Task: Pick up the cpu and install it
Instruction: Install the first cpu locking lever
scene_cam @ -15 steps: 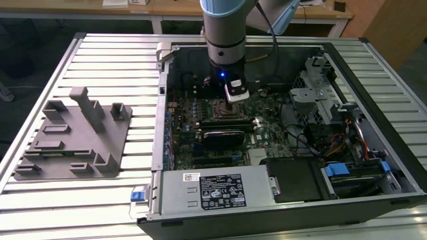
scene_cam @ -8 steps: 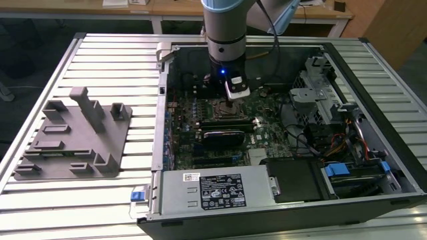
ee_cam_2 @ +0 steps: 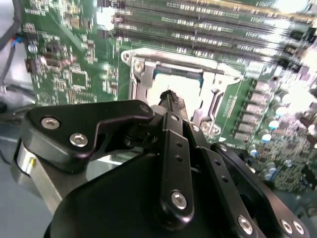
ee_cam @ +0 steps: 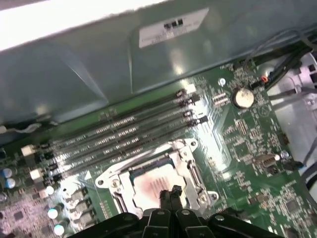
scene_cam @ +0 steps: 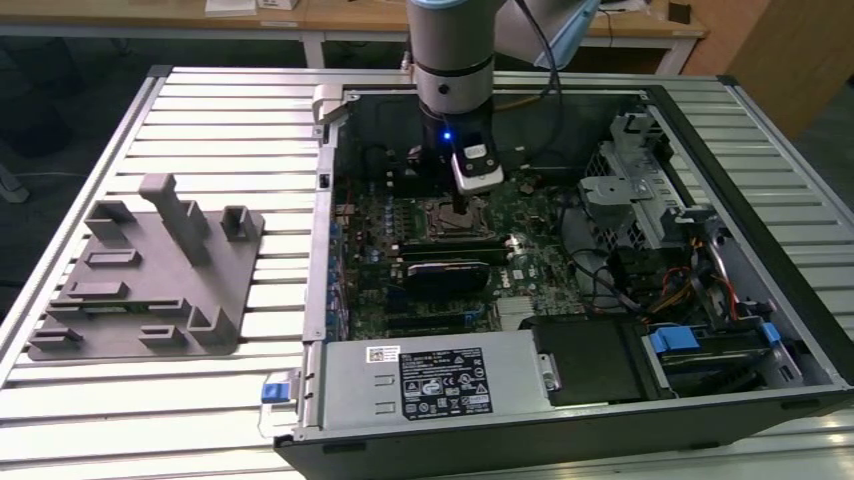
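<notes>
First wrist view: my gripper (ee_cam: 171, 194), jaws closed together, tips directly over the cpu (ee_cam: 151, 186) seated in the socket (ee_cam: 111, 181).

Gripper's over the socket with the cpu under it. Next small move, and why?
Probably a short straight lift. In both wrist views the cpu lies flat inside the socket frame, seemingly seated, and the gripper fingertips meet right over its top, so rising vertically shouldn't drag it.
</notes>
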`<action>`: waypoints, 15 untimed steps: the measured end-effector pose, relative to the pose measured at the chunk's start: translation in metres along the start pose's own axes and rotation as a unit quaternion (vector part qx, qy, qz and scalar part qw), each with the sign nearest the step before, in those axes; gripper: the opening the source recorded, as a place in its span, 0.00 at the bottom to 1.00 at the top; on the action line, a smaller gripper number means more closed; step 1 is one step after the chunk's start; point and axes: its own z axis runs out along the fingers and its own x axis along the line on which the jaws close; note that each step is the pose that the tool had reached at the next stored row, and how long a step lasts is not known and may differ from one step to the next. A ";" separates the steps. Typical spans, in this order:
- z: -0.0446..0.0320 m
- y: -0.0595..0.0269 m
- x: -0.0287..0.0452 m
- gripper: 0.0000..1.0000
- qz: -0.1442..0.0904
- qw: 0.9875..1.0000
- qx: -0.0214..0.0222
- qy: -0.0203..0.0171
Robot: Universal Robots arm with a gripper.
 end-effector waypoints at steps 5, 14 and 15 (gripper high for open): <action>0.0005 0.0011 -0.0024 0.11 -0.003 1.000 0.020 -0.002; 0.0013 0.0031 -0.0075 0.11 -0.010 0.999 0.027 0.020; 0.0014 0.0032 -0.0076 0.11 -0.013 0.999 0.027 0.020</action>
